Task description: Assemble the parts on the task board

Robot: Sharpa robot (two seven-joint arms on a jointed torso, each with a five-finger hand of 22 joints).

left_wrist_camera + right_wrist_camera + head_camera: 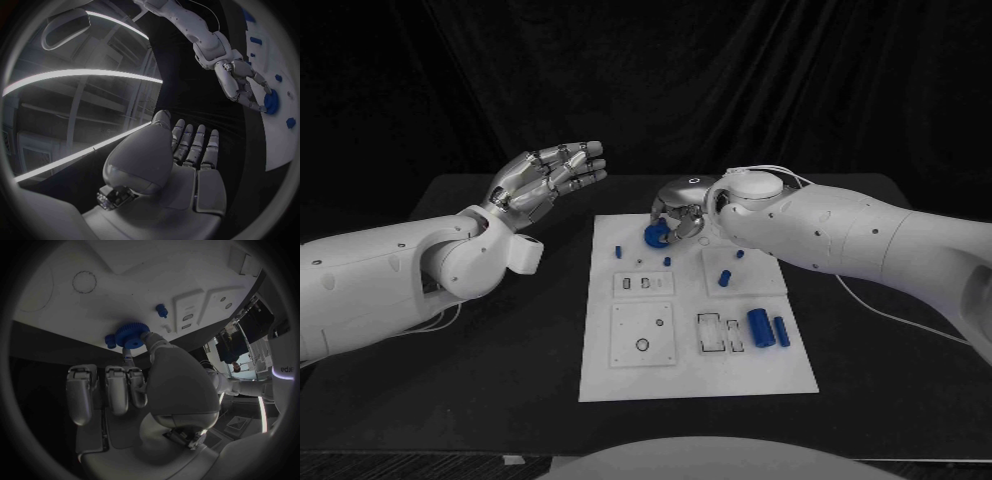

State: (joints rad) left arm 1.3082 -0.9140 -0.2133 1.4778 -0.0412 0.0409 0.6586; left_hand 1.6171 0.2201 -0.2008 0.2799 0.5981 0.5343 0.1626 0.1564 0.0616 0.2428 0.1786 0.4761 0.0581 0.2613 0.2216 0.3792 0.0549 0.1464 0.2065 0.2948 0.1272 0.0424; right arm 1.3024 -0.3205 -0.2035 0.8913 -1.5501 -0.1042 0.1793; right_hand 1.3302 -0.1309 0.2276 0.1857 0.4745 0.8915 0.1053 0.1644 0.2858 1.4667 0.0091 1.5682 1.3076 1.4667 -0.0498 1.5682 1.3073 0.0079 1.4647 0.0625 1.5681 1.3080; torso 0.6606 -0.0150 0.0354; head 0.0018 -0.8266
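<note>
The white task board (689, 375) lies in the middle of the black table. My right hand (681, 212) reaches over its far left corner and pinches a blue gear (655, 236) between thumb and a finger. The right wrist view shows the gear (130, 335) at the board's (125, 280) edge with the thumb tip on its rim. My left hand (548, 178) hangs raised above the table left of the board, fingers straight and apart, holding nothing. In the left wrist view that open palm (181, 160) shows along with my right hand (240, 85) and the gear (271, 102).
Small blue pegs (619, 251) (666, 261) stand near the gear. Two more blue pieces (726, 277) stand mid-board, and a blue cylinder (760, 328) lies beside a thinner blue bar (782, 333) at the right. A black ring (642, 345) outlines a hole in the left panel.
</note>
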